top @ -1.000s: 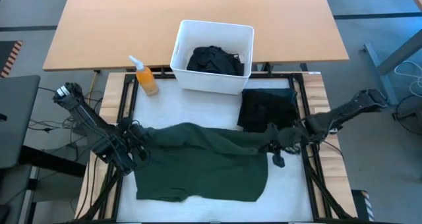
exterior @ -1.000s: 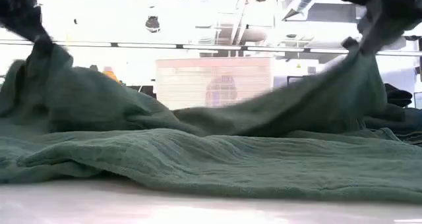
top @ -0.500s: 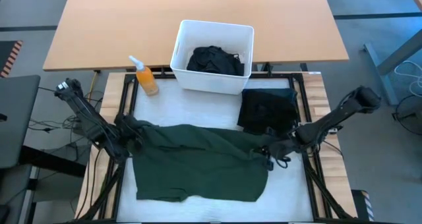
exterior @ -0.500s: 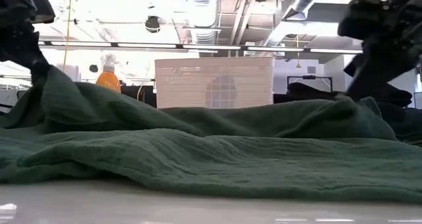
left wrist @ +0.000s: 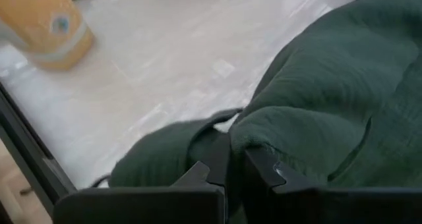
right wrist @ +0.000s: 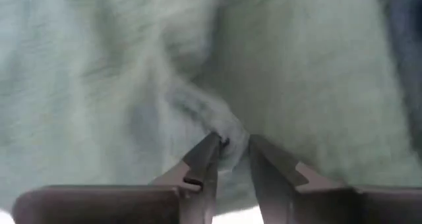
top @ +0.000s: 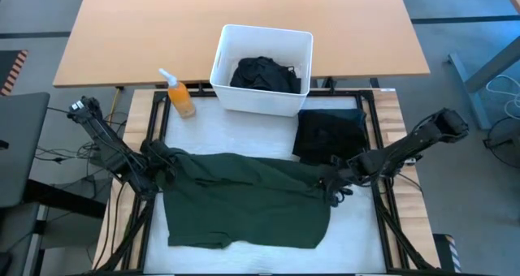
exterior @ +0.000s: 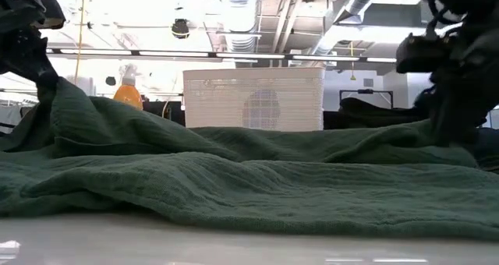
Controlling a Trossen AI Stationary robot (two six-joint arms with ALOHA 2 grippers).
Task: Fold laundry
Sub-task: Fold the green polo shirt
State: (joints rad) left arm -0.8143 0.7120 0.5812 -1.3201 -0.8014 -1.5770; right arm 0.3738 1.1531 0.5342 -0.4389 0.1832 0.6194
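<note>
While the dark green garment [top: 248,207] lies spread across the white worktop [top: 244,126], the left end effector [top: 156,164] is clamped tight on its left upper corner, cloth bunched right between the tips. On the right, the right end effector [top: 335,188] has its fingers [right wrist: 204,159] partly apart with a little pinch of the same fabric between them, so I can't tell if it's really gripping. Risk as I see it: if that side lets go unevenly, the edge slumps crooked and the fold comes out lopsided. Also the folded black garment [top: 329,134] sits just beside it and could get snagged.
</note>
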